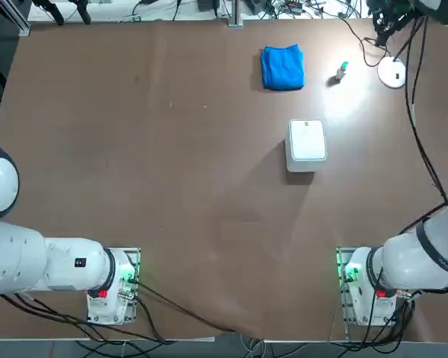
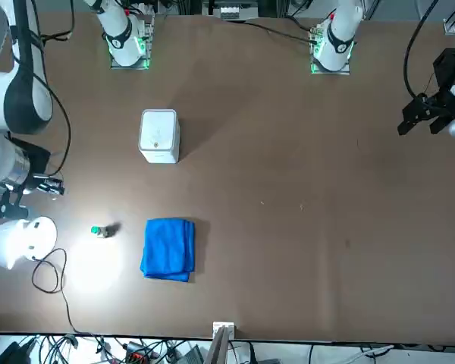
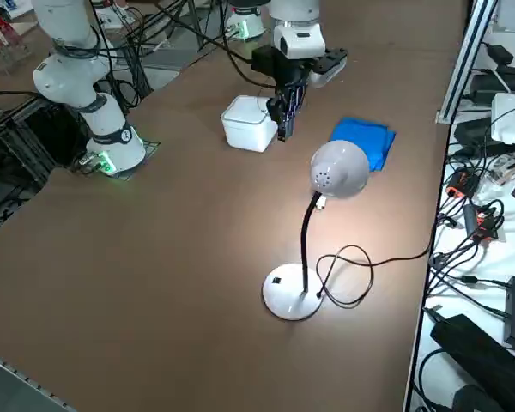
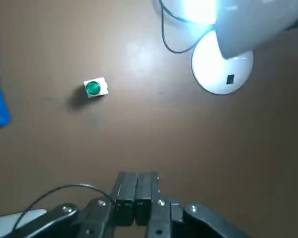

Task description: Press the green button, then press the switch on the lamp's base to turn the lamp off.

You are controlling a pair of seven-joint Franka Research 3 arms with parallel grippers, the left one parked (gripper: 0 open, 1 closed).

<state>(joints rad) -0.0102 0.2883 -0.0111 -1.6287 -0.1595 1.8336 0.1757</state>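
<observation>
**Observer:** Where was your tool at that moment, and what did it carry?

**Operator:** I had the right gripper (image 4: 137, 191) raised above the table, fingers pressed together with nothing between them. The wrist camera showed the two pads flush against each other.

**Observer:** And the targets?

**Operator:** The green button (image 4: 95, 88) stood on the bare table ahead of the fingertips and well below them, with the blue cloth (image 1: 282, 67) off to one side of it. The lamp's base (image 4: 222, 69) lay to the other side, just as far ahead. The lamp (image 3: 337, 170) was lit, throwing a bright patch around the button.

**Observer:** How did you expect the button to behave?

**Operator:** I judged it light and unanchored, a small stub on a smooth surface. A push off-centre would likely tip it or skate it away, so I meant to come straight down on the green cap with the closed fingertips. The base looked flat and steadier. The dark square switch (image 4: 230, 79) on the disc was the spot to press, gently, since the thin stem could rock.

**Observer:** Anything you couldn't see?

**Operator:** From the right side the lamp head hid most of the button. In the wrist view the glowing shade covered part of the disc. Overhead, the gripper sat at the frame's edge, mostly cut off, and the white box (image 1: 307, 144) was clear of my path.
</observation>
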